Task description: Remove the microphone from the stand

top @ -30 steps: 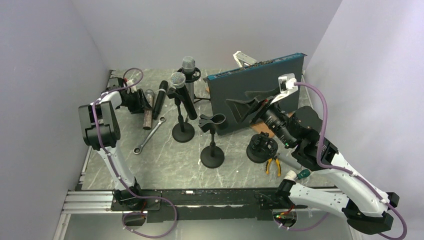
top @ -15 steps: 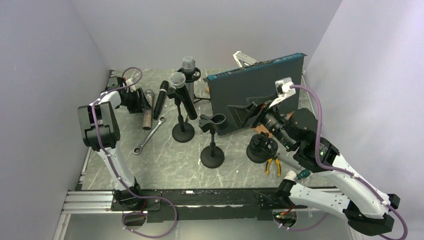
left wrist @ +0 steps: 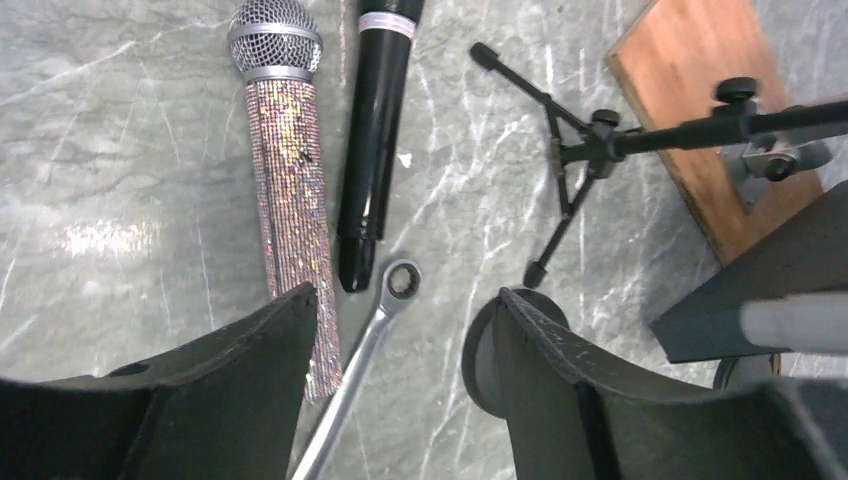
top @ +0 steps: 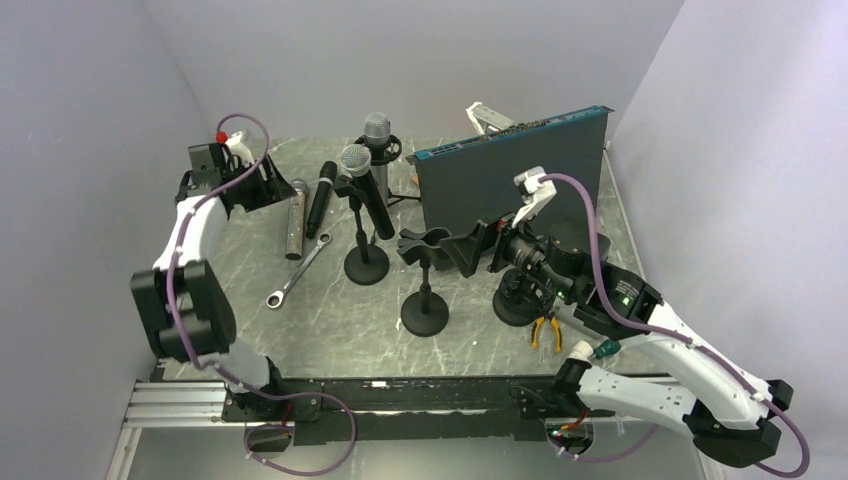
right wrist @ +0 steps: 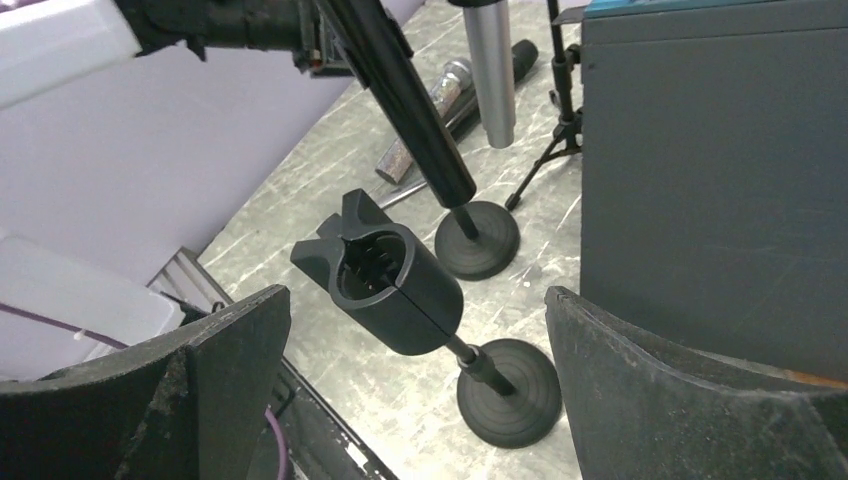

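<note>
Left gripper (left wrist: 405, 320) is lifting clear of the sequin-covered silver-grille microphone (left wrist: 285, 190), which is lying on the grey marbled table (left wrist: 120, 180) below it, beside a black cylindrical microphone (left wrist: 375, 130) and a steel ring spanner (left wrist: 370, 340); jaws are standing partly apart, holding nothing.

Right gripper (right wrist: 415, 300) is swinging inward, jaws spread wide and empty; the vacant black clip stand (right wrist: 395, 285) is sitting just ahead, apparently untouched; beyond it a black-handled mesh-headed microphone (top: 356, 160) is sitting clipped in its round-based stand (top: 366, 267), so removal is likely continuing.
</note>
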Controlling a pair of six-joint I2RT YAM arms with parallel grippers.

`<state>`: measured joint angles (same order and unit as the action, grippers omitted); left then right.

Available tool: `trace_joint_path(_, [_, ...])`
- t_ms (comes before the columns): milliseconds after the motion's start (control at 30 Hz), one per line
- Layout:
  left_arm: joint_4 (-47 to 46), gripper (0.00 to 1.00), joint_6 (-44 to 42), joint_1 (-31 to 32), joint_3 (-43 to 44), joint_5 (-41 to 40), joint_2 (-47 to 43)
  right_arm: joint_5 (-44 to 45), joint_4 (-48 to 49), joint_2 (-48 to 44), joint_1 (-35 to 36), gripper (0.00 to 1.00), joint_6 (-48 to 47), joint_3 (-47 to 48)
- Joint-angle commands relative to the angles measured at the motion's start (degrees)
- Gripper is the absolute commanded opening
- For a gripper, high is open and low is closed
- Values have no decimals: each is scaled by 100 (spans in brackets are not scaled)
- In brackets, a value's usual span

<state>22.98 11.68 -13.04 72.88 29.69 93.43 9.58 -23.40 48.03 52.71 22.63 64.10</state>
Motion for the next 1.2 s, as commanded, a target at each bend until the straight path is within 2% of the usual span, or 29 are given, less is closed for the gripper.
trace_joint_path(0, [-325,70,357,1,-525,53,-1473,-423,14,132,3,100,66,118])
trace_joint_path(67, [-465,72,501,-5,-837,40,-2241,-461,-69,223,4,100,38,181])
trace_joint_path(133, [-775,70,641,60,-1321,17,-3076,-414,-128,262,3,100,2,197])
trace_joint_path(267, [-1152,72,783,610,-1979,-85,-4505,-363,-46,251,-13,100,-61,113])
trace_joint_path(467, [-1911,74,925,1846,-2519,419,-5577,-474,127,330,-21,100,-51,84])
trace_joint_path(567, [-2664,74,1047,2346,-2839,663,-5944,-471,171,341,-26,99,-27,105])
trace_joint_path(700, [-3484,77,1363,3110,-2862,1158,-5675,-460,223,323,-29,98,-5,108])
trace_joint_path(867, [-2846,78,477,4869,-2215,122,-4979,-414,224,391,-26,97,4,160])
trace_joint_path(967, [-2736,76,131,5562,-2037,-488,-4663,-428,257,459,-24,94,5,212])
trace_joint_path(1067, [-2672,73,-46,5893,-1838,-770,-4409,-465,275,554,-24,87,-41,274])
trace_joint_path(1167, [-2734,70,-130,6028,-1818,-957,-4329,-467,290,619,-29,73,-114,307])
